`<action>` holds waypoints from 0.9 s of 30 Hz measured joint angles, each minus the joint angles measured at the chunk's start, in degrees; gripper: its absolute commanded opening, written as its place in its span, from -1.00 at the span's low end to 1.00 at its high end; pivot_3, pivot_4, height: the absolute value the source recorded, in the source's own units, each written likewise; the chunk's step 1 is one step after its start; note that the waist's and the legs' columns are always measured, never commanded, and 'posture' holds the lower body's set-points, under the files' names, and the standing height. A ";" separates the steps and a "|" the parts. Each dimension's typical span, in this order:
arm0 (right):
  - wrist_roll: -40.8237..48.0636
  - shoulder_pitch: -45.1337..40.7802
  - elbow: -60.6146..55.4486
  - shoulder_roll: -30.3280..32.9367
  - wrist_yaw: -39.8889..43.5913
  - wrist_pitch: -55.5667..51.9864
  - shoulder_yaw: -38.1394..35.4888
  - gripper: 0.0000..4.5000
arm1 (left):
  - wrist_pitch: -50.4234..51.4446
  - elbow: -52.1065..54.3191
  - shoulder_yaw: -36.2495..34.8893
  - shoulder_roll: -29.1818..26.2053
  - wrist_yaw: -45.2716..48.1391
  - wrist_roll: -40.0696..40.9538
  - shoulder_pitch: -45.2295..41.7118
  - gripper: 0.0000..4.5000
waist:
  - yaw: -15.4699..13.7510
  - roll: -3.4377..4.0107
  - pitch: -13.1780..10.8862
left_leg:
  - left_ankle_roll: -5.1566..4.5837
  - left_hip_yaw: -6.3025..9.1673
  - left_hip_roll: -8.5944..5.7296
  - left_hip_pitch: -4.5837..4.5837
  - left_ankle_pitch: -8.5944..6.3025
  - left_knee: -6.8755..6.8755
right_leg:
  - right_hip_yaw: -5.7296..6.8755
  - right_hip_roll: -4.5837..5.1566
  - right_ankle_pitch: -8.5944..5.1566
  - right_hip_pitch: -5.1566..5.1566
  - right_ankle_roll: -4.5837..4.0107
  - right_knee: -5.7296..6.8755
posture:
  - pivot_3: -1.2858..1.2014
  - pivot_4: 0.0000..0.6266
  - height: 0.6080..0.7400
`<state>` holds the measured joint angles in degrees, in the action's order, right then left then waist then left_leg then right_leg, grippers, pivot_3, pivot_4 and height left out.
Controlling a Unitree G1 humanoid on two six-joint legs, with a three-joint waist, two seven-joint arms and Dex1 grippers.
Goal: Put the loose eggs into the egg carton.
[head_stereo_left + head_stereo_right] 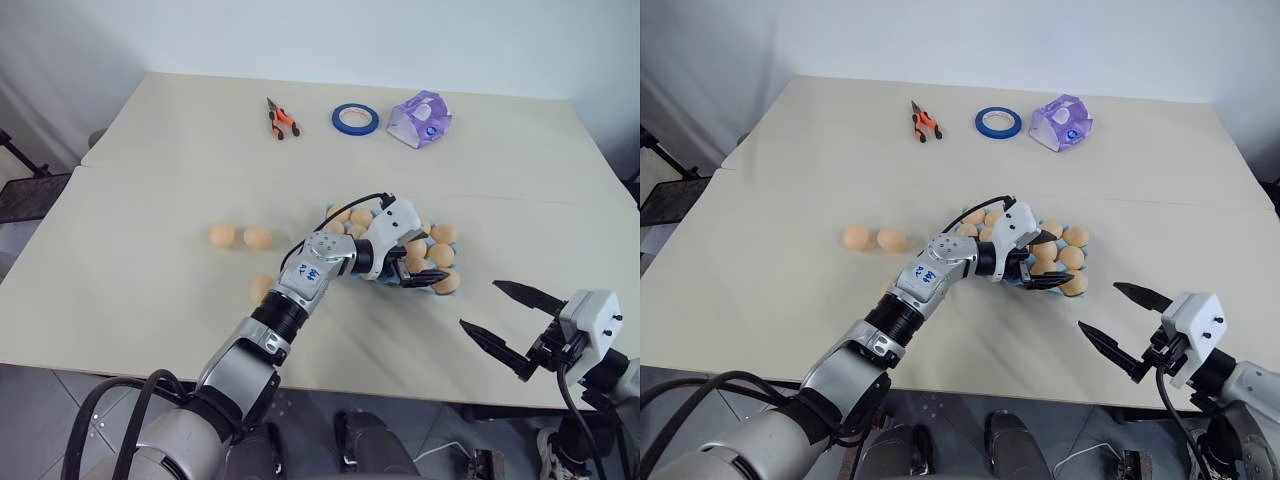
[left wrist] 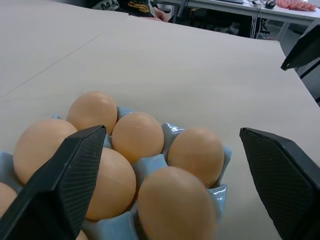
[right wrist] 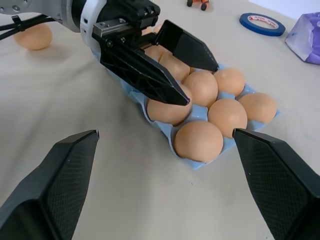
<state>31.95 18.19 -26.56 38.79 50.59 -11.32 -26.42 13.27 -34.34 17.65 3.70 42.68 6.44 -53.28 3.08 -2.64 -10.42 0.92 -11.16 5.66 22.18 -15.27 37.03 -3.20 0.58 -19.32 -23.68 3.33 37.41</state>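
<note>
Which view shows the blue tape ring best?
The left eye view: the tape ring lies whole and unobstructed on the table. The right eye view shows the same. The right wrist view shows it larger, at the far edge.

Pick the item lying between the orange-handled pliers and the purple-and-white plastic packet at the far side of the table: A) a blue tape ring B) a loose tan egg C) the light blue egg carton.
A: the blue tape ring lies flat between the orange-handled pliers and the purple-and-white plastic packet.
</note>
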 measured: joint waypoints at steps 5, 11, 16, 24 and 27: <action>0.00 -1.77 0.73 0.65 0.79 -0.02 0.25 1.00 | 4.35 12.96 -0.81 -3.66 0.60 0.41 6.07 0.97 | 0.16 0.03 0.01 | 0.09 -0.01 0.08 -0.05 0.04 -0.05 | 0.01 -0.06 -0.01 0.00 -0.02 0.08 | 0.03 -0.52 1.00; 0.04 -4.29 2.56 1.26 1.92 -0.10 1.39 1.00 | 12.96 34.80 -3.09 -13.16 3.41 5.33 19.71 0.97 | 0.09 0.22 0.00 | 0.20 -0.01 0.25 -0.11 0.12 0.01 | 0.02 -0.06 -0.05 0.00 -0.06 0.33 | 0.03 -0.52 1.00; 0.03 -6.22 4.28 1.61 3.34 -0.23 2.65 1.00 | 15.56 49.78 -12.20 -22.96 8.45 15.18 33.06 0.97 | 0.38 0.27 0.02 | 0.18 -0.03 0.27 -0.39 0.15 0.00 | 0.02 0.01 -0.05 0.22 -0.07 0.37 | 0.03 -0.52 1.00; 0.26 -8.05 5.91 2.91 6.25 -0.35 3.80 1.00 | 11.92 51.73 -29.67 -35.31 16.58 25.56 48.26 0.97 | 0.35 0.27 0.02 | 0.17 -0.04 0.19 -0.46 -0.01 -0.04 | 0.05 0.24 -0.10 0.32 -0.18 0.24 | 0.03 -0.52 1.00; 0.24 -8.49 7.23 3.17 6.90 -0.37 3.92 1.00 | 9.76 48.48 -34.42 -38.32 17.53 25.57 51.72 0.97 | 0.43 0.27 0.02 | -0.11 -0.07 0.14 -0.46 -0.17 -0.08 | 0.11 0.39 -0.22 0.31 -0.43 0.19 | 0.03 -0.52 1.00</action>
<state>32.18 9.70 -19.33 41.96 57.50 -11.69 -22.51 23.02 14.14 -16.77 -34.61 60.20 32.01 -1.56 3.51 -2.37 -10.40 0.81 -11.22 5.80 21.72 -15.44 36.96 -3.09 0.98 -19.55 -23.37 2.90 37.59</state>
